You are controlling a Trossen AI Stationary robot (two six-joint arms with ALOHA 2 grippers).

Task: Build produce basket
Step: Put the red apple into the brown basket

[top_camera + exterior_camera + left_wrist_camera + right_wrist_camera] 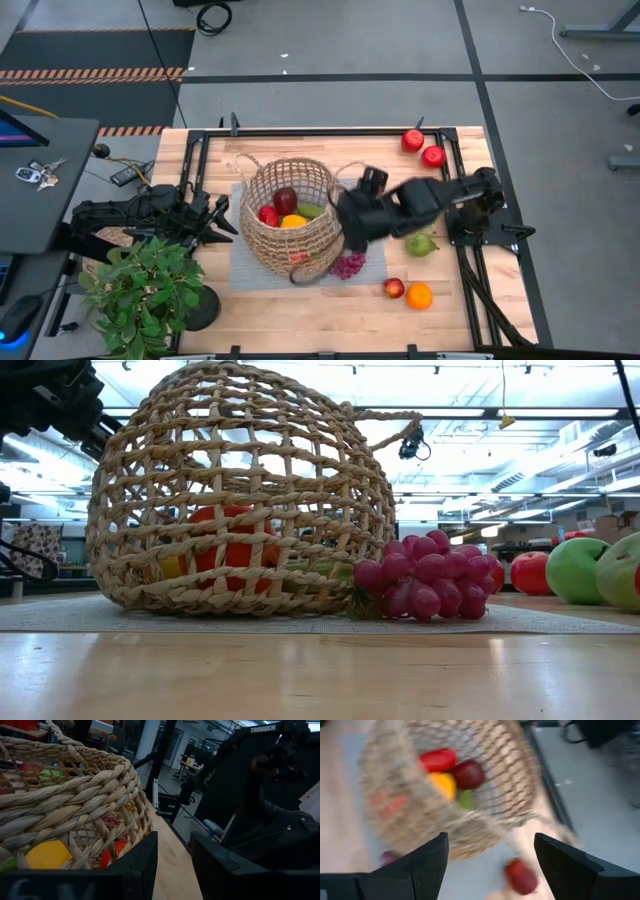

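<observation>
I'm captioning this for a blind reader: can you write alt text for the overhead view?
A round wicker basket on a grey mat holds several fruits, with the right gripper open at its rim. Purple grapes, a green pear, an orange and red apples lie outside; the left gripper waits beside the basket.

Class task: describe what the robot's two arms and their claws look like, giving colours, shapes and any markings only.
Both arms are dark, almost black, built of chunky jointed segments. The left claw ends in two flat, squared-off dark fingers. The right claw has two broad, wedge-shaped dark fingers. White "TROSSEN" lettering marks a dark arm part seen from the left wrist. No sleeves or coloured stripes show on either arm.
</observation>
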